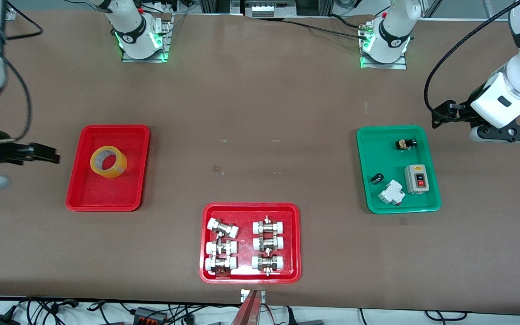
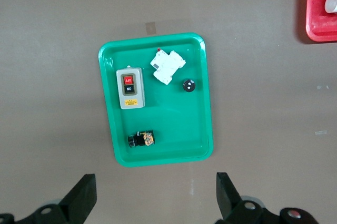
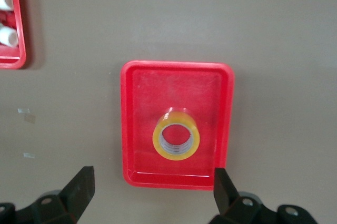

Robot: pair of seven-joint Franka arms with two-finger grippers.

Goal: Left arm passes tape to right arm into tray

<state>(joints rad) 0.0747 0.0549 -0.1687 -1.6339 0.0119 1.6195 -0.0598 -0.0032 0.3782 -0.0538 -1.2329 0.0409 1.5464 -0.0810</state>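
The yellow tape (image 1: 109, 161) lies flat in the plain red tray (image 1: 99, 195), toward the right arm's end of the table. It shows in the right wrist view (image 3: 176, 140) inside the tray (image 3: 141, 93). My right gripper (image 1: 48, 154) is open and empty over the bare table just beside the tray's rim; in its wrist view (image 3: 152, 192) the jaws stand wide apart. My left gripper (image 1: 443, 116) is open and empty over the table beside the green tray, at the left arm's end; its wrist view (image 2: 155, 196) shows spread jaws.
A green tray (image 1: 370, 144) holds a grey switch box (image 1: 417, 178), a white breaker (image 1: 392, 193) and small black parts; it also shows in the left wrist view (image 2: 200, 124). A red tray (image 1: 248, 209) with white-capped metal fittings sits nearest the front camera.
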